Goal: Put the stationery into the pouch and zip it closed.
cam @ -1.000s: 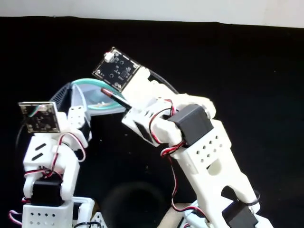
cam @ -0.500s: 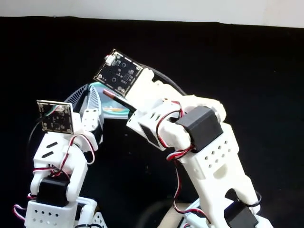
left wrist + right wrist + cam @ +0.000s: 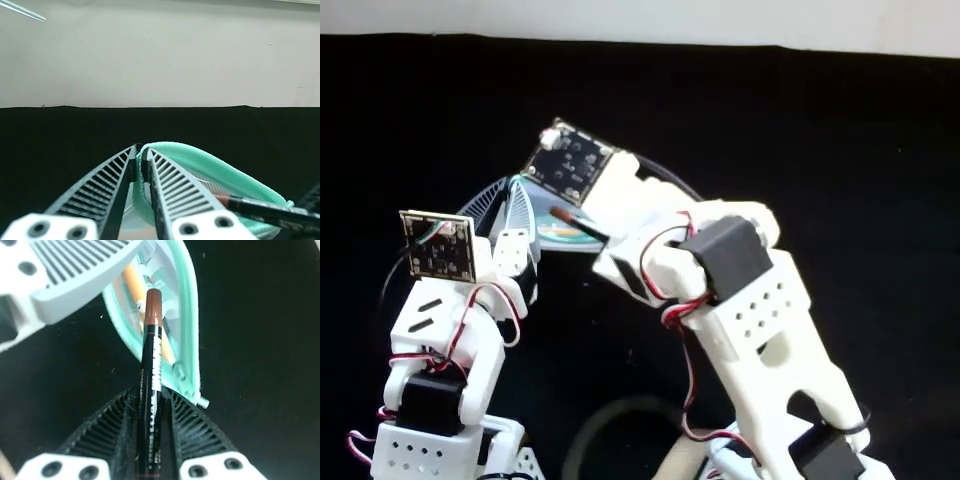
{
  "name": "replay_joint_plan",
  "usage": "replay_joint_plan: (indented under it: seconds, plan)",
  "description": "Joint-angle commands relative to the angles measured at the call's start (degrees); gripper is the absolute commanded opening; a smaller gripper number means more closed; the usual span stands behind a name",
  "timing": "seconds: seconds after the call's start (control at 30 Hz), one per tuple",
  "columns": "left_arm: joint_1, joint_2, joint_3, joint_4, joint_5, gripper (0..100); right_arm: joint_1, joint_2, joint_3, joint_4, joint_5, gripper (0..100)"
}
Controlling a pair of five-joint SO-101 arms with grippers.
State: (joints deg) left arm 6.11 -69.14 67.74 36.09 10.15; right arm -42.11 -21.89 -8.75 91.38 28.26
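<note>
My right gripper (image 3: 151,396) has dipped, clamped on the brown-capped black marker pen (image 3: 151,355), its cap at the mouth of the mint-green fabric pouch (image 3: 189,315). My left gripper (image 3: 139,159) pinches the pouch's rim.

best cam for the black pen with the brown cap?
Right wrist view. The black pen with the brown cap lies lengthwise there, from the right gripper, shut on it, to its cap at the open mint-green fabric pouch. High view and left wrist view each show a short stretch.
</note>
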Motion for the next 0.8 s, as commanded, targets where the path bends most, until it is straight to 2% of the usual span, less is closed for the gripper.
replay_joint_plan:
  seconds: [0.0,0.2,0.5,0.57,0.67,0.77]
  plan:
    - [1.8,4.5,6.9,1.1,0.5,1,0.6,-0.8,-0.2,-3.1,6.1,0.8]
    - [1.8,4.5,6.9,1.1,0.5,1,0.4,6.6,-0.4,-3.6,9.1,0.8]
    - [1.8,4.5,8.1,1.1,0.5,1,-1.8,9.6,-0.4,-10.9,9.0,1.3]
    - [1.8,4.5,9.2,0.9,0.5,1,-1.8,9.5,-0.9,-10.9,8.9,5.1]
    - [1.8,4.5,9.6,0.8,0.5,1,-1.5,9.5,-2.8,-10.5,8.8,16.3]
    - [1.8,4.5,9.5,0.8,0.5,1,-1.5,9.6,-4.5,-10.4,4.4,25.6]
